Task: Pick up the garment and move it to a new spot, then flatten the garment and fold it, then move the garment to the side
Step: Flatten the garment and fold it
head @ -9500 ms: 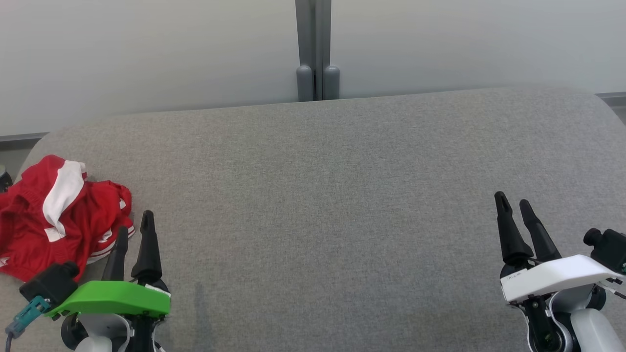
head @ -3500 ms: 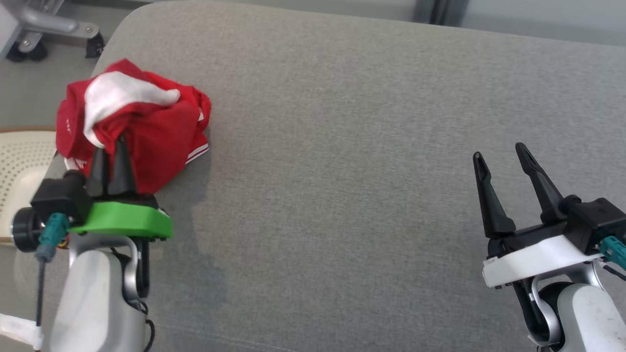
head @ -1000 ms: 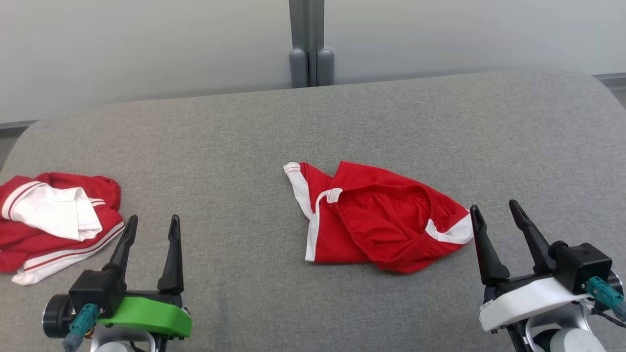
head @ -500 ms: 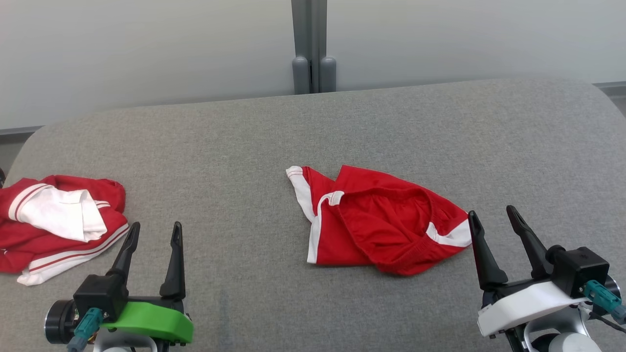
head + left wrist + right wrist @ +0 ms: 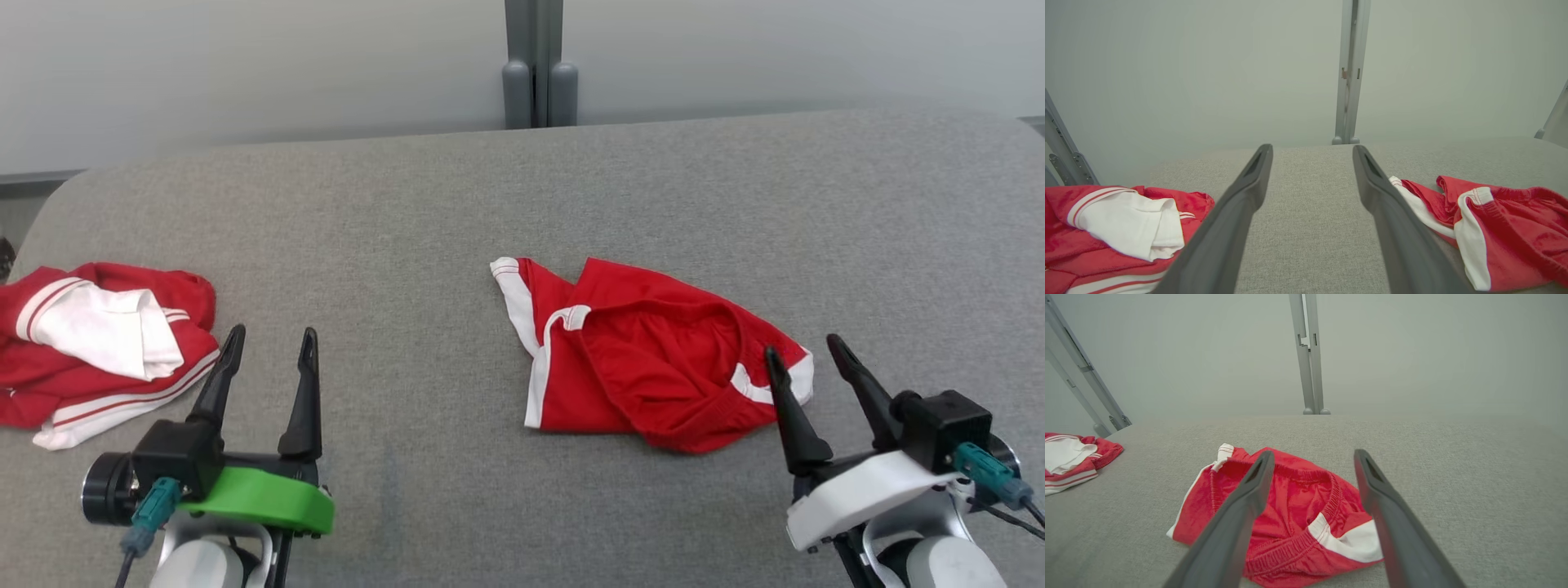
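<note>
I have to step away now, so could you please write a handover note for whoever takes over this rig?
Left gripper: open, empty, beside the red-and-white garment at the left edge.
Right gripper: open, empty, at the right edge of the red shorts.
Shorts: crumpled, mid-surface on the grey pad.
Done: shorts appear placed in the new spot.
Left: flatten, fold, move aside.

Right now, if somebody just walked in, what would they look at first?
The bright red shorts with white trim, lying crumpled in the middle of the grey padded surface. Next, a second red and white garment bunched at the surface's left edge. Then the two open end effectors near the front: the left end effector on a green mount, the right end effector on a white one, close by the shorts.
</note>
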Tool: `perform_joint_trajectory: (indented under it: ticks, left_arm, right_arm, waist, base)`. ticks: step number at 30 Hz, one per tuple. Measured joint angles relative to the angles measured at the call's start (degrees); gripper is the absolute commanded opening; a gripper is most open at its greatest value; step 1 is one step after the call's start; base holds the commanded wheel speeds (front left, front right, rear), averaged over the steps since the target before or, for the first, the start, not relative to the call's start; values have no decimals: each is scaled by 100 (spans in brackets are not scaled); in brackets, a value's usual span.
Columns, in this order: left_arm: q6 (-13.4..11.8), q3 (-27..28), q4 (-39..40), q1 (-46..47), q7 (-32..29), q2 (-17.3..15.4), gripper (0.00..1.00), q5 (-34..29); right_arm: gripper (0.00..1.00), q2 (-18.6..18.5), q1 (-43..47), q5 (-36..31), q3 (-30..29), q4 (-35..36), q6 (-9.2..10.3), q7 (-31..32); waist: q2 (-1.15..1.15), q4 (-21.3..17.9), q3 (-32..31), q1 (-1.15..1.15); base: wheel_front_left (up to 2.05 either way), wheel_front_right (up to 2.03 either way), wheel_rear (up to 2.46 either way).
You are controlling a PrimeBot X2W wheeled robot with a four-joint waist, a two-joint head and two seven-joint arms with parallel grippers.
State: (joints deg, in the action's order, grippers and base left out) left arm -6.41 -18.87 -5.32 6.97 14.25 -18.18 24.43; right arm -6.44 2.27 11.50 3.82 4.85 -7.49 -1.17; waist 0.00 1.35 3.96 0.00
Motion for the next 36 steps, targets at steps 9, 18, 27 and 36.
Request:
perform_joint_trajectory:
  ticks: [9,18,27,36]
  left_arm:
    - [131,-188,-32,619,51,296,100,-177]
    - [247,-142,-176,917,70,582,100,-335]
    - [352,108,-166,913,79,691,100,-506]
    - [405,307,-134,871,89,666,100,-635]
  right_arm:
    - [100,-290,-824,216,966,-591,0,593]
    - [38,-481,-1576,304,1507,-1422,0,1116]
    - [0,-490,-1647,450,1148,-1200,0,580]
    - [0,-297,-946,567,-49,-668,0,387]
  waist:
    - [0,512,446,0]
    - [0,1038,942,0]
    - [0,1101,1142,0]
    - [0,637,1096,0]
  base:
    - [0,0,0]
    - [0,0,0]
    - [0,0,0]
    - [0,0,0]
